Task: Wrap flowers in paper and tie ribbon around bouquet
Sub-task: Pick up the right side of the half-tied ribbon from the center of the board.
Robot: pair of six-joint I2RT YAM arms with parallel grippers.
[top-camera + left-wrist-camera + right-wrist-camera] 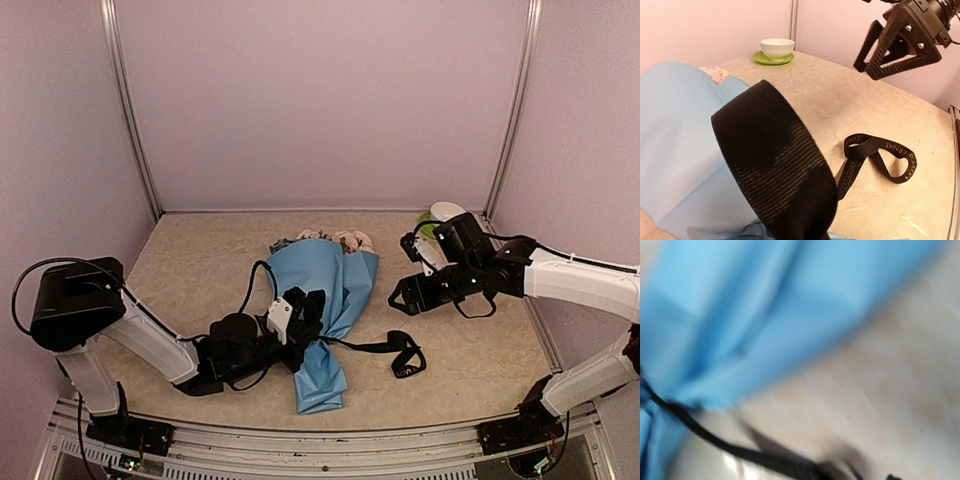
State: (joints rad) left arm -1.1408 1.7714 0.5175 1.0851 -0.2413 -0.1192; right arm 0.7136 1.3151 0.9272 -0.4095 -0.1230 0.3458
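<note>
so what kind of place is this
Probably a robot lab test cell: lilac walls with metal corner rails, a beige tabletop, left arm and right arm bolted at its near edge.

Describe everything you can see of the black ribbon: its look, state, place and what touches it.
The ribbon is a narrow, flat, black woven band with pale lettering printed along it. Its free end lies limp in a twisted loop on the table, right of the bouquet. From there it runs to the bouquet's narrow neck, where the shut left gripper appears to hold it, arched upward.
</note>
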